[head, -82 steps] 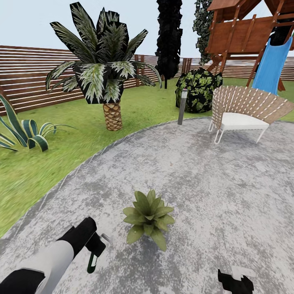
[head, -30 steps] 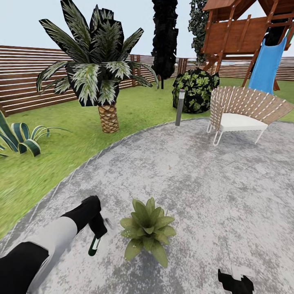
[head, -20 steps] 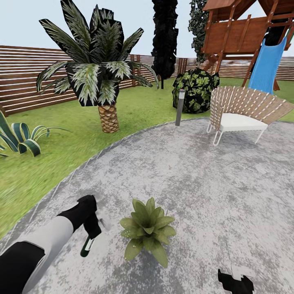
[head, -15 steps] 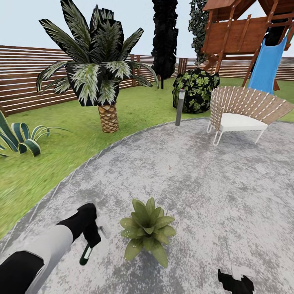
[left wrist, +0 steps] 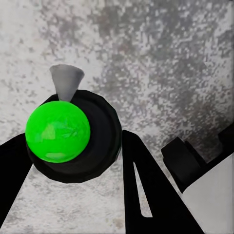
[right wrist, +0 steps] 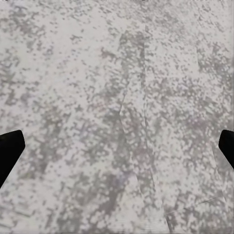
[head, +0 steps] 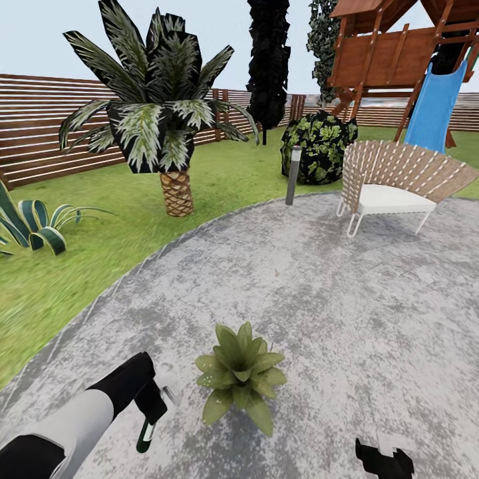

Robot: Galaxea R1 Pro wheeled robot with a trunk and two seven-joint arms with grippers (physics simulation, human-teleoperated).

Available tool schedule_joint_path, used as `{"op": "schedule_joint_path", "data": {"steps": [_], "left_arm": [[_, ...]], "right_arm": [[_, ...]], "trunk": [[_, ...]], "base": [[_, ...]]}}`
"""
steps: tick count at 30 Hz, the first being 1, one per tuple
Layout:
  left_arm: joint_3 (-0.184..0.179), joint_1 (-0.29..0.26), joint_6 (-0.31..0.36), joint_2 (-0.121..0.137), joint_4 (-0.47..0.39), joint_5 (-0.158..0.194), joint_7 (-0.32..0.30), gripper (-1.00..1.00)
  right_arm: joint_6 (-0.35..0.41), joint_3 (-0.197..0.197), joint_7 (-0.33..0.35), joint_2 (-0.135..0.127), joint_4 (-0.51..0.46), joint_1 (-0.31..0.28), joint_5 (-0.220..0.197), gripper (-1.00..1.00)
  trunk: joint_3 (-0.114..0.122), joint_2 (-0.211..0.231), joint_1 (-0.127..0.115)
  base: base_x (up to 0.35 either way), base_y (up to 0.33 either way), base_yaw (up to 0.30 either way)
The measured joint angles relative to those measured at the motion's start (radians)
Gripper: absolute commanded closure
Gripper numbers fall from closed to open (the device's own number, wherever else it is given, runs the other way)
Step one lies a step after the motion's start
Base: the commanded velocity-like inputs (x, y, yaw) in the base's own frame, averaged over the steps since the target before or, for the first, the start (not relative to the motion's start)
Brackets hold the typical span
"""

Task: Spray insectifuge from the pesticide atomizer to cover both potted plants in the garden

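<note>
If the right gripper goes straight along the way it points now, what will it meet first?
Most likely the bare grey stone patio: the right gripper looks straight at it, fingers spread wide, nothing between. How far away is unclear.

Your pesticide atomizer (head: 146,434) is held upright, nozzle sideways, at the head view's lower left, dark-bodied with a green end. Just right of it sits one potted plant (head: 240,374), a green rosette on the grey patio.

mottled grey stone patio (head: 346,313), rough matt; slatted brown wood fence (head: 40,133); woven wicker chair (head: 399,176); bottle (left wrist: 73,136) glossy green cap, matt black body.
</note>
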Motion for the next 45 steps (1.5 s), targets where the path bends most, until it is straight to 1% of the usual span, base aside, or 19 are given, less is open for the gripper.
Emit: {"op": "schedule_joint_path", "data": {"steps": [9, 12, 14, 17, 19, 20, 22, 23, 26, 27, 28, 29, 30, 32, 33, 34, 40, 44, 45], "left_arm": [[0.0, 0.004, 0.001, 0.0, 0.009, 0.001, 0.003, 1.0], [0.0, 0.044, 0.0, 0.0, 0.009, 0.005, 0.003, 1.0], [0.0, 0.066, -0.002, -0.001, 0.007, 0.018, 0.003, 1.0], [0.0, 0.076, -0.002, -0.002, 0.012, 0.077, 0.009, 1.0], [-0.001, 0.078, -0.002, -0.015, 0.013, 0.119, 0.065, 1.0], [0.001, 0.078, -0.002, -0.039, 0.014, 0.136, 0.132, 1.0], [0.001, 0.089, -0.001, -0.071, 0.015, 0.142, 0.213, 1.0], [0.001, 0.097, -0.001, -0.076, 0.014, 0.141, 0.226, 1.0], [0.008, 0.117, -0.003, -0.08, 0.013, 0.176, 0.249, 1.0], [0.011, 0.12, -0.004, -0.077, 0.013, 0.201, 0.258, 1.0], [0.012, 0.131, -0.018, -0.074, 0.014, 0.243, 0.287, 1.0], [0.012, 0.148, -0.044, -0.073, 0.012, 0.26, 0.322, 1.0], [0.013, 0.159, -0.075, -0.073, 0.012, 0.268, 0.363, 1.0], [0.015, 0.167, -0.105, -0.072, 0.013, 0.278, 0.411, 1.0], [0.023, 0.17, -0.113, -0.071, 0.013, 0.287, 0.424, 1.0], [0.069, 0.171, -0.121, -0.071, 0.013, 0.31, 0.436, 1.0], [0.102, 0.172, -0.122, -0.072, 0.001, 0.318, 0.442, 1.0], [0.175, 0.172, -0.124, -0.073, -0.002, 0.318, 0.44, 1.0], [0.185, 0.172, -0.125, -0.074, -0.002, 0.317, 0.441, 1.0]], "right_arm": [[0.0, 0.0, 0.0, 0.0, -0.002, 0.0, 0.0, -1.0], [0.0, 0.0, 0.0, 0.0, -0.002, 0.0, 0.0, -1.0], [0.0, 0.0, 0.0, 0.001, -0.002, 0.0, 0.0, -1.0], [0.0, 0.0, 0.0, 0.0, -0.002, 0.0, 0.0, -1.0], [0.0, 0.0, 0.0, 0.001, -0.002, 0.0, 0.0, -1.0], [0.0, 0.0, 0.0, 0.001, -0.002, 0.0, 0.0, -1.0], [0.0, 0.0, 0.0, 0.001, -0.002, 0.0, 0.0, -1.0], [0.0, 0.0, 0.0, 0.001, -0.001, 0.0, 0.0, -1.0], [0.0, 0.0, 0.0, 0.002, 0.0, 0.0, 0.0, -1.0], [0.0, 0.0, 0.0, 0.002, 0.0, 0.0, 0.0, -1.0], [0.0, 0.0, 0.0, 0.002, 0.0, 0.0, 0.0, -1.0], [0.0, 0.0, 0.0, 0.002, 0.0, 0.0, 0.0, -1.0], [0.0, 0.0, 0.0, 0.001, -0.001, 0.0, 0.0, -1.0], [-0.001, 0.0, 0.0, 0.001, -0.001, 0.0, 0.0, -1.0], [-0.001, 0.0, 0.0, 0.001, -0.002, 0.0, 0.0, -1.0], [-0.002, 0.0, 0.0, 0.001, -0.002, 0.0, -0.001, -1.0], [-0.001, 0.0, 0.0, 0.001, -0.002, 0.0, 0.0, -1.0], [-0.001, 0.0, -0.001, 0.002, -0.002, 0.0, 0.0, -1.0], [-0.001, 0.0, -0.001, 0.002, -0.002, 0.0, 0.0, -1.0]], "trunk": [[0.0, 0.0, 0.0], [0.0, 0.0, 0.0], [0.0, 0.0, 0.0], [0.0, 0.0, 0.0], [0.0, 0.0, 0.0], [0.0, 0.0, 0.0], [0.0, 0.0, 0.0], [0.0, 0.0, 0.0], [0.0, 0.0, 0.0], [0.0, 0.0, 0.0], [0.0, 0.0, 0.0], [0.0, 0.0, 0.0], [0.0, 0.0, 0.0], [0.0, 0.0, 0.0], [0.0, 0.0, 0.0], [0.0, 0.0, 0.0], [0.0, 0.0, 0.0], [0.0, 0.0, 0.001], [0.0, 0.0, 0.001]], "base": [[0.053, -0.164, 0.206], [0.003, -0.008, 0.27], [0.001, -0.002, 0.258], [0.0, 0.0, 0.246], [0.0, 0.0, 0.145], [0.0, 0.0, 0.047], [0.0, 0.0, 0.02], [0.0, 0.0, 0.008], [0.0, 0.0, 0.06], [0.0, 0.0, 0.218], [0.0, 0.0, 0.243], [0.0, 0.0, 0.255], [0.0, 0.0, 0.224], [0.0, 0.0, 0.091], [0.0, 0.0, 0.008], [0.0, 0.0, 0.004], [-0.128, -0.088, 0.104], [-0.245, -0.163, 0.264], [-0.267, -0.164, 0.274]]}}
